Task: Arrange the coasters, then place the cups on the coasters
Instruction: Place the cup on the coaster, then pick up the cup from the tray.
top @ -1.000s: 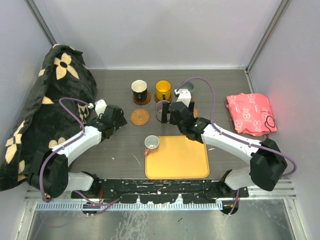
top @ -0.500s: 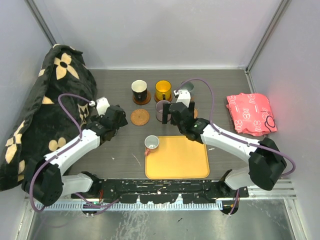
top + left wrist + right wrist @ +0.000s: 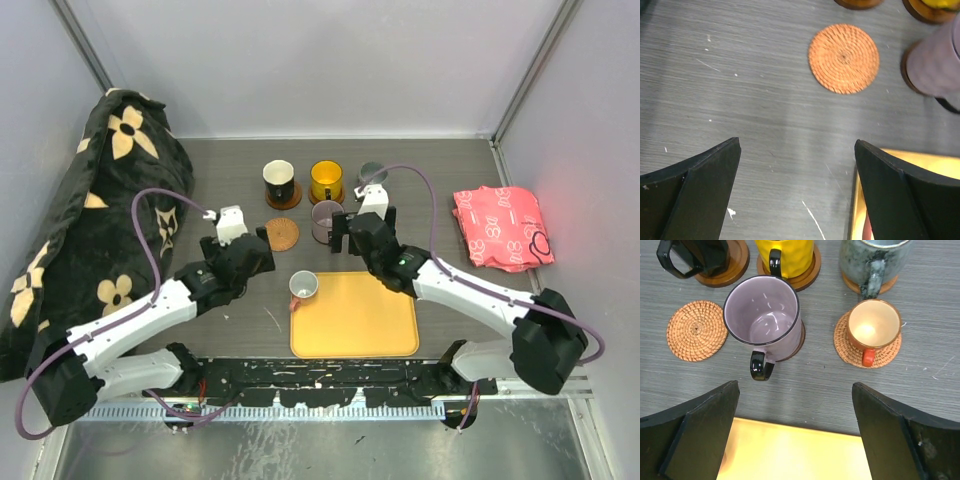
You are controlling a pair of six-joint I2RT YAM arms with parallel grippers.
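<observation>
- Coasters (image 3: 735, 267) lie on the table (image 3: 230, 180) in two rows of three, on the far side of the tray (image 3: 380, 335).
- Far row, left to right: black cup (image 3: 695, 255), yellow cup (image 3: 785, 255) and grey cup (image 3: 872, 257), each standing on a smooth brown coaster.
- Near row, left: the bare coaster (image 3: 696, 330), woven, with nothing on it.
- Near row, middle: purple cup (image 3: 762, 317) on a dark coaster, its black handle turned toward the tray.
- Near row, right: brown cup (image 3: 874, 325) on a second woven coaster, its red handle turned toward the tray.
- White cup (image 3: 303, 286) stands upright at the tray's far left corner, on no coaster. I cannot tell whether it is on the tray's edge or just beside it.
- Left gripper (image 3: 796, 145): jaws spread wide with nothing between them. It hangs over bare table on the near side of the bare coaster, with the tray's edge by its right finger.
- Right gripper (image 3: 795, 386): jaws also spread wide and holding nothing. It is above the tray's far edge, with the purple cup just ahead of it.
- Blanket (image 3: 90, 220), black with cream flowers, is heaped at the table's left. A pink cloth (image 3: 498, 227) lies at the right.
</observation>
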